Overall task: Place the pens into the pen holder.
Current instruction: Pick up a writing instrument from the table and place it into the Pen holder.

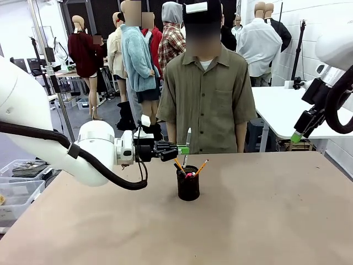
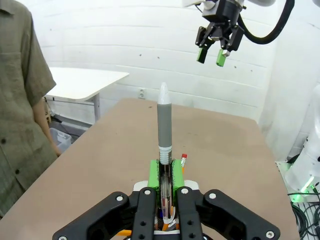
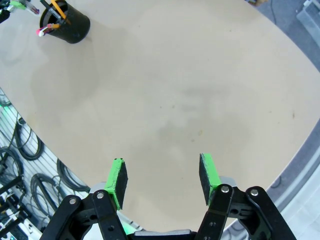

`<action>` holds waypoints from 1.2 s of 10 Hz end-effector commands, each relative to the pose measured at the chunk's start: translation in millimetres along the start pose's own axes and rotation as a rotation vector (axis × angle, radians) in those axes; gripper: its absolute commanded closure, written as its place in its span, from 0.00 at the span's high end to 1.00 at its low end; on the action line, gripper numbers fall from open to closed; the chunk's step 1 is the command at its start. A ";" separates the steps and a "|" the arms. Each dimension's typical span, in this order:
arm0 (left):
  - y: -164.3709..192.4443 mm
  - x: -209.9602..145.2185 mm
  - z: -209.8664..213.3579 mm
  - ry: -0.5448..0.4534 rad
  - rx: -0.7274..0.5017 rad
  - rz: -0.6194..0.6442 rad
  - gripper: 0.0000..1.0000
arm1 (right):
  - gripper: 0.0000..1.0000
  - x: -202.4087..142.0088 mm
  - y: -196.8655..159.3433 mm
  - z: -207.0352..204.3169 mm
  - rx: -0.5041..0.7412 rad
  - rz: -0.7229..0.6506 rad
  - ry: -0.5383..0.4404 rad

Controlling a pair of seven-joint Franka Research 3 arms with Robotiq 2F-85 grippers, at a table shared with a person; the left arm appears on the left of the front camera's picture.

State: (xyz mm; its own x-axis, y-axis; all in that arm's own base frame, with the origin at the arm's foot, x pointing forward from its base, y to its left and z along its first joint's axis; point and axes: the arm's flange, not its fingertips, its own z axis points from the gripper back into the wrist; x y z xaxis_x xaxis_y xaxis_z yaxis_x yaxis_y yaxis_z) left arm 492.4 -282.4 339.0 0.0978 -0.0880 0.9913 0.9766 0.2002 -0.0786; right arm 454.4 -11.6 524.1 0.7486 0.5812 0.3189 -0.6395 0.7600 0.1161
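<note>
My left gripper (image 1: 182, 149) hovers just above the black pen holder (image 1: 188, 185) and is shut on a pale silvery-grey pen (image 1: 188, 138) that stands upright between its green pads. In the left wrist view that pen (image 2: 164, 125) rises from the left gripper (image 2: 165, 167), white tip up. Orange pencils (image 1: 202, 167) lean out of the holder's mouth. High at the right, my right gripper (image 1: 298, 136) hangs away from the holder. In its own view the right gripper (image 3: 162, 182) is open with nothing between its fingers, and the pen holder (image 3: 70, 25) sits far off at the top left.
A person in an olive shirt (image 1: 207, 99) stands at the table's far edge, right behind the holder. The brown table (image 1: 265, 221) stretches bare to the right and front. A white table (image 1: 287, 107) stands beyond at the right. Cables (image 3: 25, 145) lie on the floor below the table edge.
</note>
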 end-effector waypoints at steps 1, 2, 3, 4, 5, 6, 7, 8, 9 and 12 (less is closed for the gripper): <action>1.4 -8.2 -4.0 -0.046 0.020 -0.014 0.00 | 0.72 -1.1 1.8 -3.6 -0.012 -0.009 -0.005; 1.2 -11.9 -4.3 -0.044 0.023 -0.008 0.00 | 0.72 -1.1 1.8 -3.6 -0.012 -0.009 -0.005; 3.1 -16.9 -5.2 -0.042 0.026 0.004 0.00 | 0.72 -1.1 1.8 -3.6 -0.012 -0.009 -0.005; 5.7 -19.9 -6.4 -0.032 0.048 -0.001 0.00 | 0.72 -1.1 1.8 -3.6 -0.012 -0.009 -0.005; 5.1 -22.9 -7.2 -0.025 0.051 0.004 0.00 | 0.72 -1.1 1.8 -3.6 -0.012 -0.009 -0.005; 5.3 -27.2 -6.7 -0.013 0.058 0.005 0.00 | 0.72 -1.1 1.8 -3.6 -0.012 -0.009 -0.005; 6.0 -31.5 -6.3 -0.003 0.060 0.016 0.00 | 0.72 -1.1 1.8 -3.6 -0.012 -0.009 -0.005; 6.4 -33.5 -6.4 0.005 0.061 0.020 0.00 | 0.72 -1.1 1.8 -3.6 -0.012 -0.009 -0.005; 5.6 -34.3 -7.0 0.011 0.062 0.018 0.00 | 0.72 -1.1 1.8 -3.6 -0.012 -0.009 -0.005; 3.1 -34.9 -9.0 0.059 0.056 -0.009 0.00 | 0.72 -1.1 1.8 -3.6 -0.012 -0.009 -0.005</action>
State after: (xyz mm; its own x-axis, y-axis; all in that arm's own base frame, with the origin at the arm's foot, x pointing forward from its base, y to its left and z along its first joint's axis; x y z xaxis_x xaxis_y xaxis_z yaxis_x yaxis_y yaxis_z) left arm 492.7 -283.0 304.0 0.1440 -0.1293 0.9811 0.9650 0.2381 -0.1102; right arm 454.4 -11.6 524.1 0.7486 0.5812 0.3190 -0.6395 0.7600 0.1161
